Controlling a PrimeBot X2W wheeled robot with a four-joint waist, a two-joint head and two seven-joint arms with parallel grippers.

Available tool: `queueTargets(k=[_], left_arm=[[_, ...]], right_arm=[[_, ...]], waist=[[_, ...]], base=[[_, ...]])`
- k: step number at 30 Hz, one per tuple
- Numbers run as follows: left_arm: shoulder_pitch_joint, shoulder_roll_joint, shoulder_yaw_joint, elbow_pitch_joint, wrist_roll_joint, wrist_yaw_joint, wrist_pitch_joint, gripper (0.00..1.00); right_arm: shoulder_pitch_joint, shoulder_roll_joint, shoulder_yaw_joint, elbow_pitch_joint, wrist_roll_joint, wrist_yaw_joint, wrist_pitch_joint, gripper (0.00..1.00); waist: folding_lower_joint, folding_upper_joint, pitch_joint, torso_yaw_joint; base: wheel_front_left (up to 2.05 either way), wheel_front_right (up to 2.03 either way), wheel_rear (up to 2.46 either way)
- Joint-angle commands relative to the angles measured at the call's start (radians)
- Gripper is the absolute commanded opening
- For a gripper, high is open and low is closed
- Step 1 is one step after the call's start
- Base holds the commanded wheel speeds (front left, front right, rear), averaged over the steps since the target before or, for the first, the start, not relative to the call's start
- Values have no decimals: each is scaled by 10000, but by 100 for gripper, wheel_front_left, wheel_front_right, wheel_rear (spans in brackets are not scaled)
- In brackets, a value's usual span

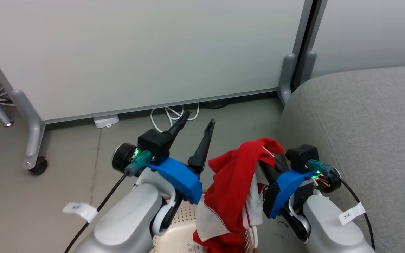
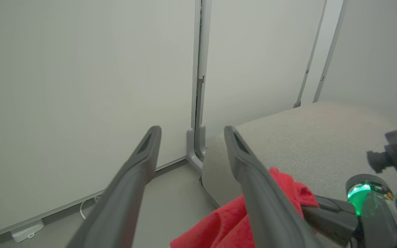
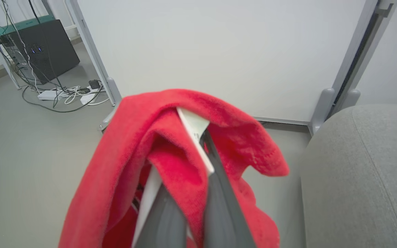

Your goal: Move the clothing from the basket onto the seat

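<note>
clothing [image 1: 232, 186]: bright red with white panels, thin red stripes on the white edge. basket [image 1: 183, 214]: cream, perforated hole grid. seat [image 1: 364, 123]: plain grey fabric. fingers [image 1: 202, 147]: black. wrist covers [image 1: 179, 177]: blue. wall panel [image 1: 135, 52]: off-white, grey frame.

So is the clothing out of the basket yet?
Partly: the clothing hangs from the right gripper, lower end down at the basket.

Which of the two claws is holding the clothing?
The right claw, shut on the red-and-white garment; the left claw stands open and empty.
</note>
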Motion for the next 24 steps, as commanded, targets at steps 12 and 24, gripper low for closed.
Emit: queueTargets(k=[12, 24], left_arm=[[2814, 1214, 2036, -2020, 1525, -179, -319, 100], [4723, 1096, 3876, -3093, 2793, -601, -323, 100]], right_arm=[[-335, -28, -454, -1086, -129, 5, 210, 0], [136, -25, -514, -2368, 1, 5, 609, 0]], waist=[[0, 0, 436, -1223], [0, 0, 870, -3259]], base=[[0, 0, 0], [0, 0, 0]])
